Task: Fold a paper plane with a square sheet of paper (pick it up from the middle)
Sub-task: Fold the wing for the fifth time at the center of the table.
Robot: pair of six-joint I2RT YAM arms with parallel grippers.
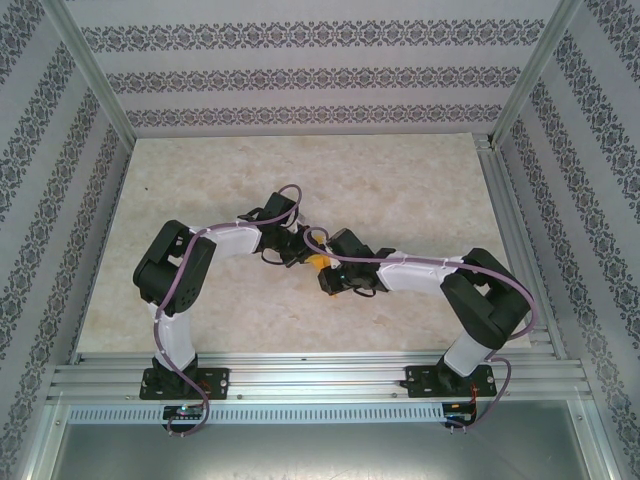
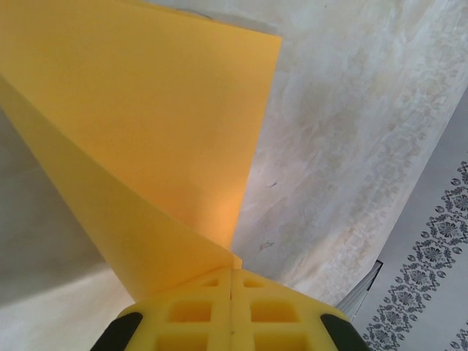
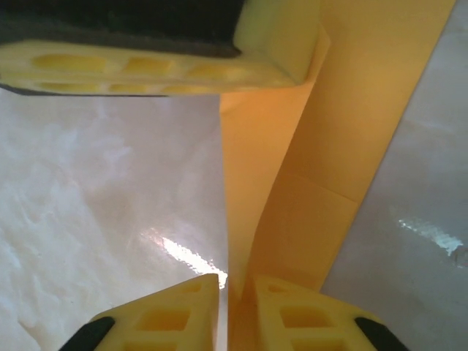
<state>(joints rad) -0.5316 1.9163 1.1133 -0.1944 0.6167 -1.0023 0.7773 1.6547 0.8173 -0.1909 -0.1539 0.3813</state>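
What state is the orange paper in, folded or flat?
Folded. In the left wrist view, two panels of the paper meet at a crease running into the left pincer.

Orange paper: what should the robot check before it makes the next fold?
1. Left pincer shut on the orange paper: ok. Its fingers meet with the sheet pinched between them.
2. Right pincer clamped on the orange paper: not yet. The sheet runs between its fingertips, but a thin gap shows on one side.
3. Crease in place: ok. The sheet bends along a sharp line into two flaps.
4. No tears: ok on the parts that can be seen.
5. Pincers clear of each other: cannot tell. In the top view they sit very close together.
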